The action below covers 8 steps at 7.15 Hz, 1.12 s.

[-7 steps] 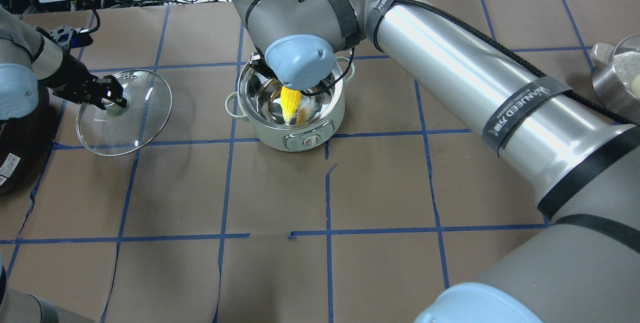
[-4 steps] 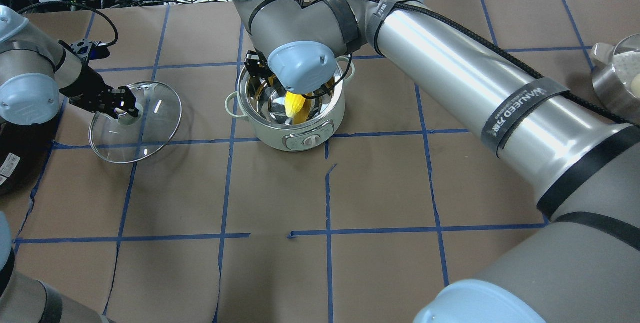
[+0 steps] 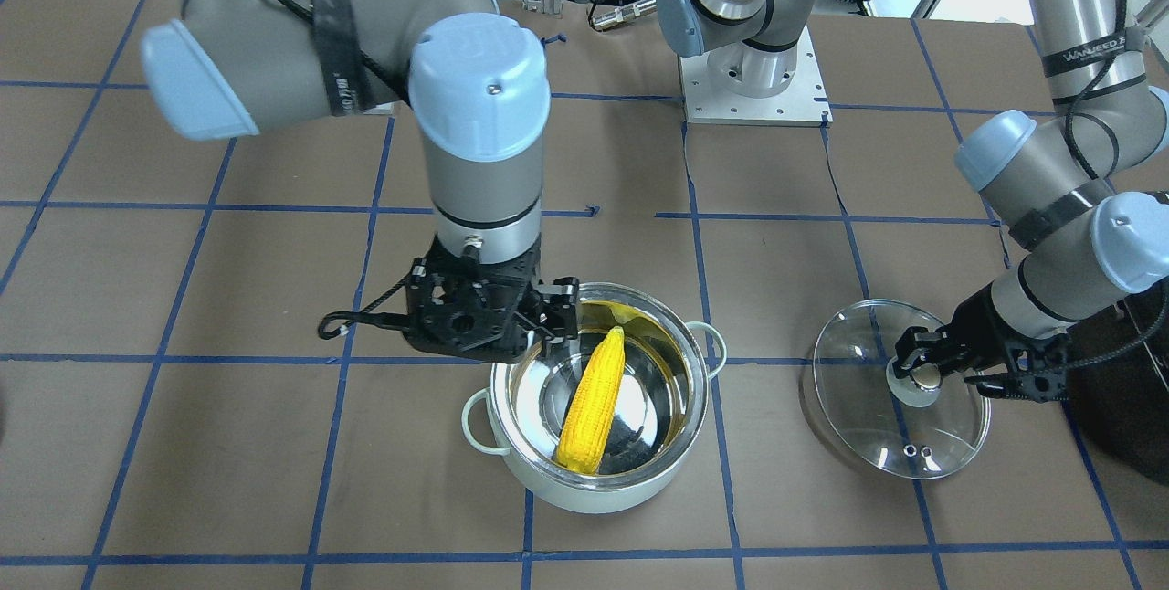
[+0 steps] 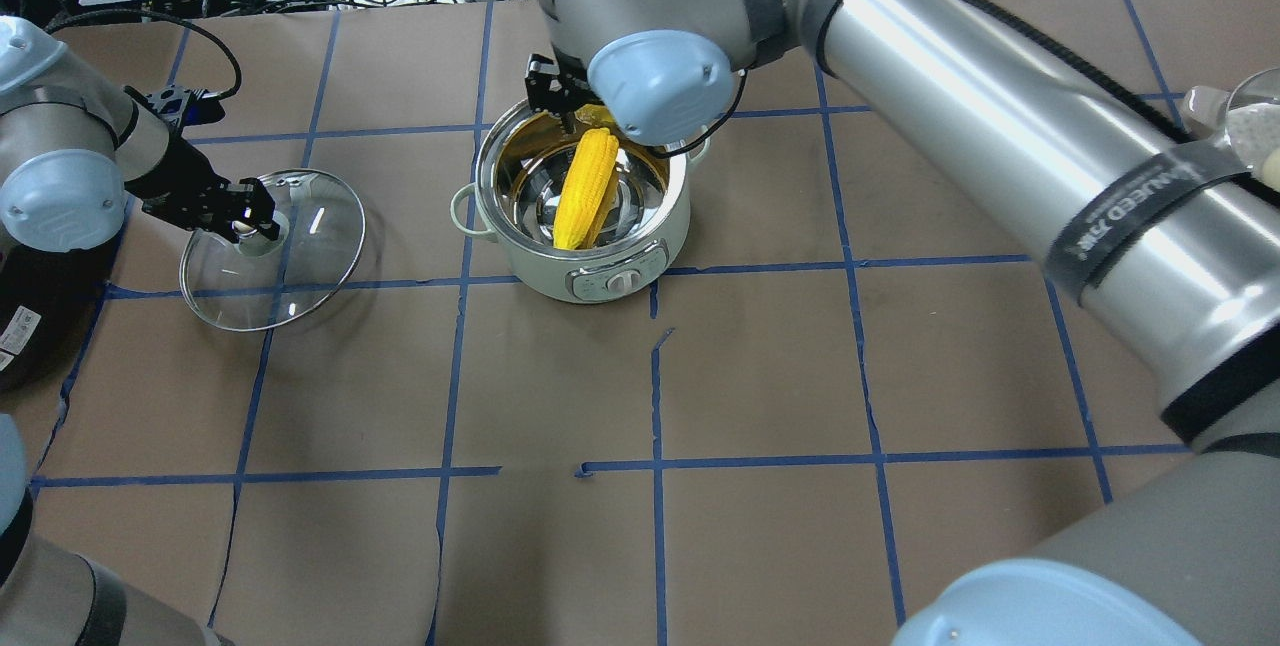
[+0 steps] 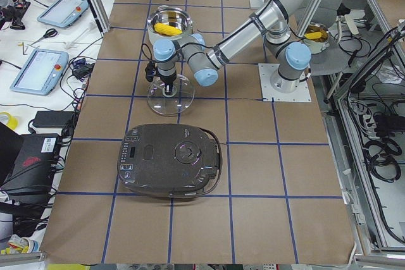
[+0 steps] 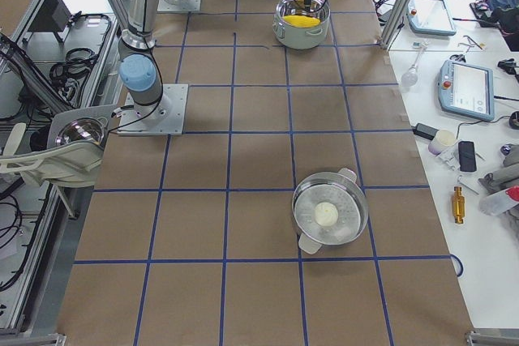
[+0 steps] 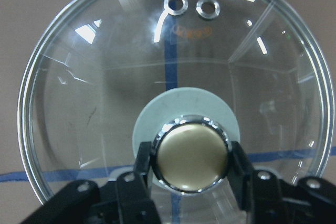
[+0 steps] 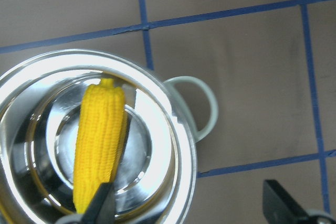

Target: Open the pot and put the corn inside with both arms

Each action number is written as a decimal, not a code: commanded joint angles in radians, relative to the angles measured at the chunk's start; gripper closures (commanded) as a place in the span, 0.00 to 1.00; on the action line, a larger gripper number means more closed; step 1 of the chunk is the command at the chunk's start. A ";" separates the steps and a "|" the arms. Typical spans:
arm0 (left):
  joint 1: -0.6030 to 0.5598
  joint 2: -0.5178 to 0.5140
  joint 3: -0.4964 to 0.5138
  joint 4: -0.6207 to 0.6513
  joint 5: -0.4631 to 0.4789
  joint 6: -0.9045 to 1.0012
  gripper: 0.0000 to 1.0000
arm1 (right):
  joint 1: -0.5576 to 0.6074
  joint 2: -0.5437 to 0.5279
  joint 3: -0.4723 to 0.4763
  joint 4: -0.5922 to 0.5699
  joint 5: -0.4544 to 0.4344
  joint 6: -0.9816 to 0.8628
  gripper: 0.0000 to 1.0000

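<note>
The mint-green pot [image 4: 620, 278] stands open at the table's middle, also in the front view [image 3: 594, 497]. The yellow corn [image 4: 585, 188] lies slanted inside it, tip against the steel wall [image 3: 594, 403]. My right gripper [image 3: 552, 309] is open and empty above the pot's far rim, clear of the corn; its wrist view shows the corn [image 8: 100, 145] and the pot's rim [image 8: 184, 140] below. My left gripper [image 4: 245, 218] is shut on the knob [image 7: 190, 161] of the glass lid [image 4: 300, 271], which is low at the table to the pot's left [image 3: 868, 430].
A big black appliance [image 5: 171, 159] sits at the table's left end, close behind my left arm [image 4: 20, 326]. A steel pot with a white ball [image 6: 328, 216] stands at the right end [image 4: 1235, 161]. My right arm spans the table's right half.
My right gripper has let go of the corn and moved up and back; the corn now lies slanted in the pot. My left gripper has carried the lid a little rightward and lower.
</note>
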 commanded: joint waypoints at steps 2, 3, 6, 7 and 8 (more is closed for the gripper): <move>-0.003 0.019 0.011 -0.011 0.000 -0.019 0.00 | -0.224 -0.144 0.097 0.093 -0.002 -0.254 0.00; -0.024 0.053 0.043 -0.038 0.043 -0.037 0.00 | -0.280 -0.239 0.213 0.089 0.000 -0.331 0.00; -0.295 0.177 0.368 -0.441 0.129 -0.308 0.01 | -0.304 -0.393 0.330 0.094 -0.013 -0.358 0.00; -0.373 0.209 0.421 -0.528 0.132 -0.394 0.02 | -0.302 -0.425 0.331 0.163 0.001 -0.358 0.00; -0.441 0.237 0.417 -0.532 0.126 -0.504 0.07 | -0.304 -0.436 0.331 0.202 0.000 -0.358 0.00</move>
